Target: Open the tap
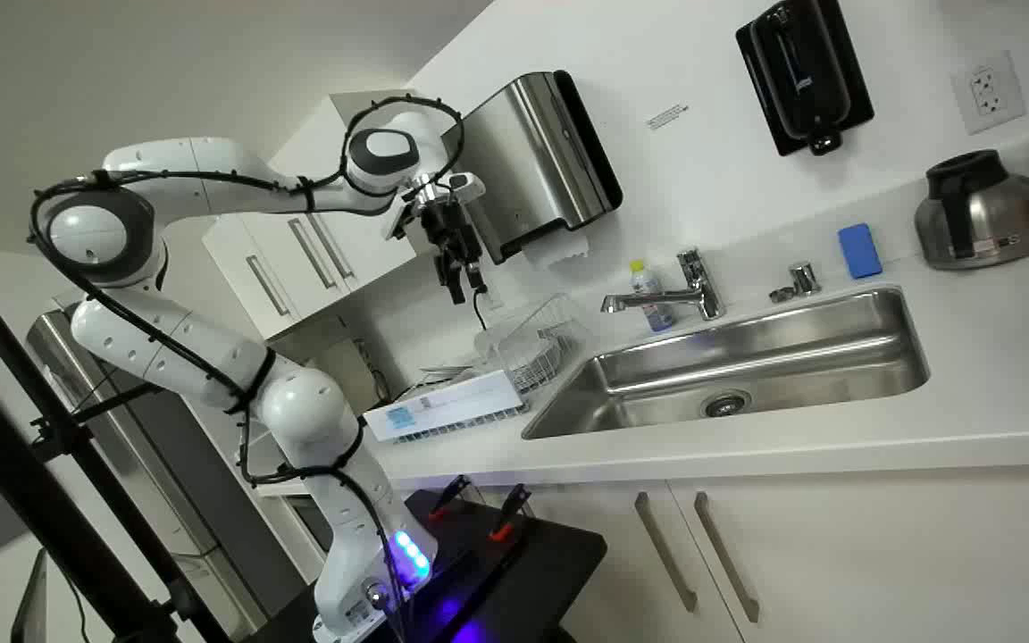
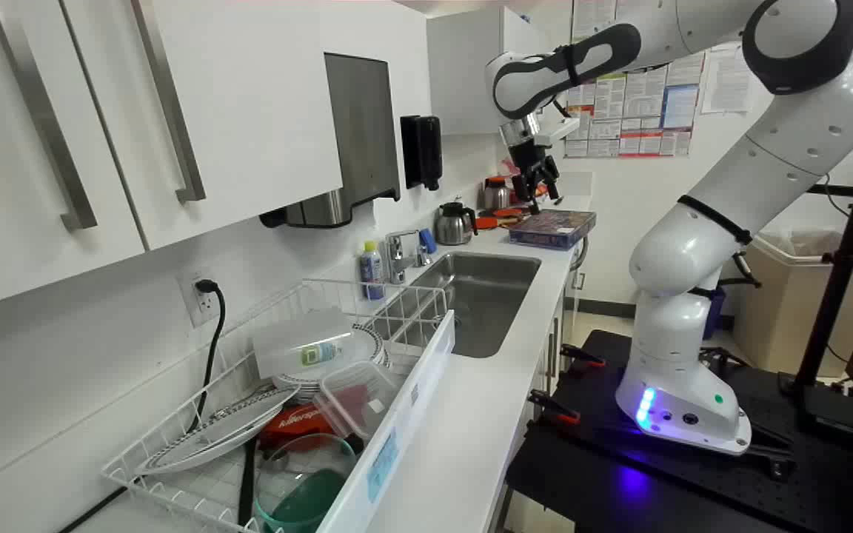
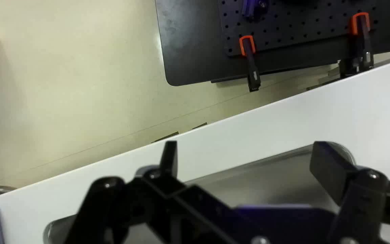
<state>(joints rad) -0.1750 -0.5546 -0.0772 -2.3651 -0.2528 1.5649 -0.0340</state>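
The chrome tap (image 1: 704,290) stands on the counter behind the steel sink (image 1: 814,379). Its spout reaches out to the side and its lever sits on top. The tap (image 2: 396,255) and the sink (image 2: 487,296) also show in an exterior view, the tap's spout there partly unclear. My gripper (image 1: 468,291) is open and empty, high above the counter and apart from the tap; it also shows in an exterior view (image 2: 543,200). In the wrist view the fingers (image 3: 244,147) stand wide apart over the sink (image 3: 259,179). The tap is out of the wrist view.
A bottle (image 2: 372,272) stands beside the tap, and a stubby chrome fitting (image 1: 804,279) and blue sponge (image 1: 859,251) along the wall. A steel towel dispenser (image 1: 528,156) and black dispenser (image 1: 806,76) hang above. A dish rack (image 2: 415,296), carafe (image 1: 986,219) and box (image 2: 554,228) flank the sink.
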